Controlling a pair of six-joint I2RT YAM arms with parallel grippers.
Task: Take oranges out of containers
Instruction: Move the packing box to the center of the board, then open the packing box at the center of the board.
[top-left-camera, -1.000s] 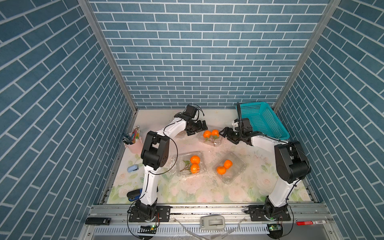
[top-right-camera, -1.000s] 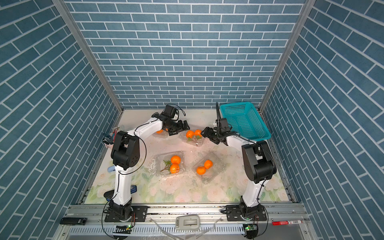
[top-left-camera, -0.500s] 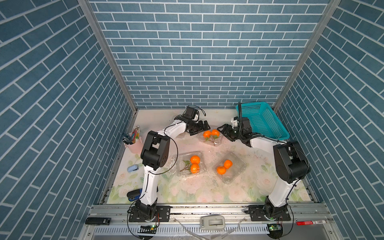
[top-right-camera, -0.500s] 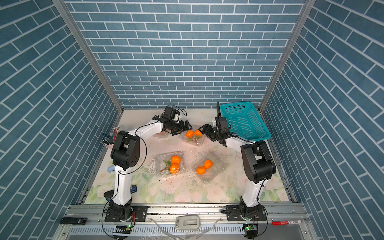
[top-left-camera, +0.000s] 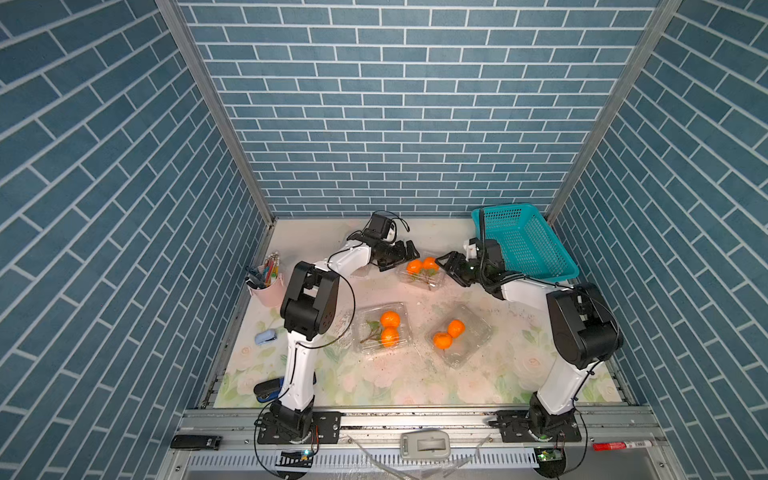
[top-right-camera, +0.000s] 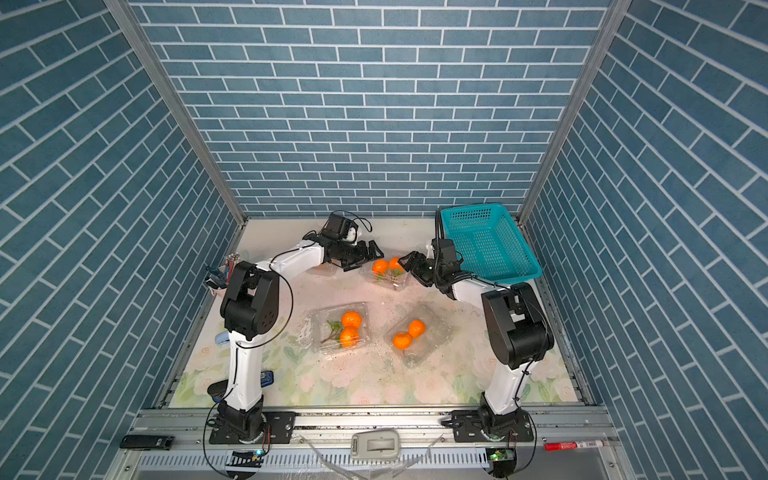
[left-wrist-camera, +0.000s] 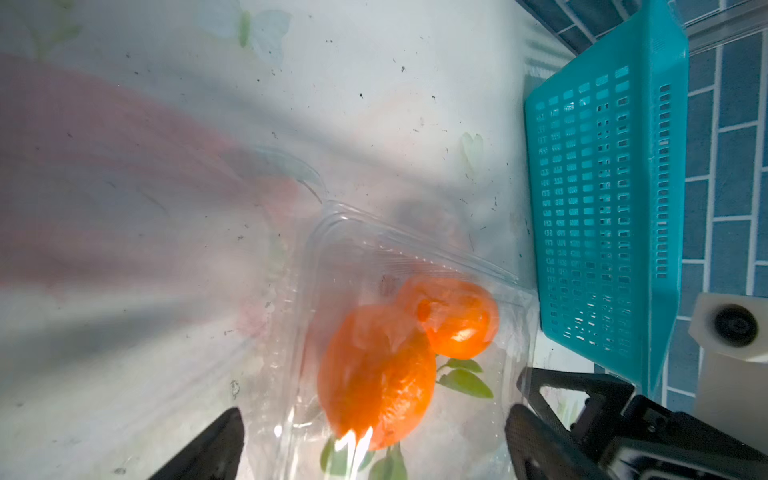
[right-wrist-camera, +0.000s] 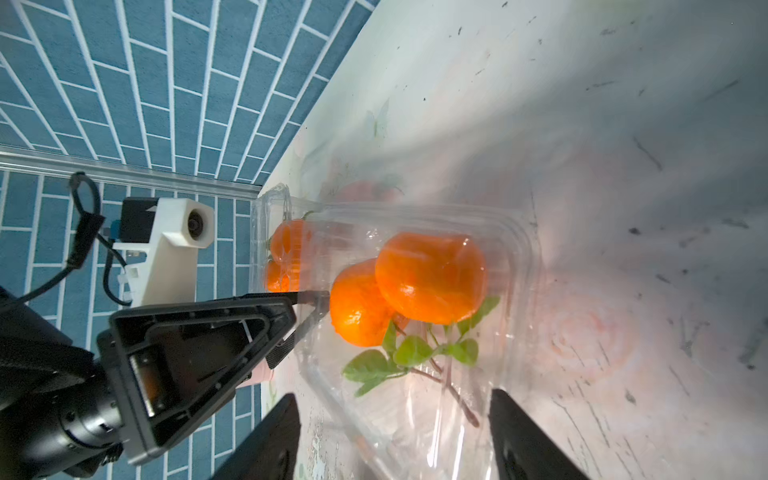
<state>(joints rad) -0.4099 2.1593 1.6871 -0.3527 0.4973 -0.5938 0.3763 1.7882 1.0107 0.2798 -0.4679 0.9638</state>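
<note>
In the last second the right gripper has slid away from the teal basket toward the far container, and its jaws have drawn in a little. They now stand on either side of that box's end, close against its clear walls, though I cannot tell whether they actually squeeze it. The left gripper has crept only slightly nearer from the opposite side and is spread wide as before, with one fingertip at the box's edge in the right wrist view. The far oranges lie inside that box, green leaves showing through the plastic, in the same spot as earlier. Nearer the front of the flowered table, nothing has shifted. The front left container holds its front left oranges, and the front right container holds its front right oranges. In the right wrist view a fourth container with more oranges shows beyond the left gripper.
</note>
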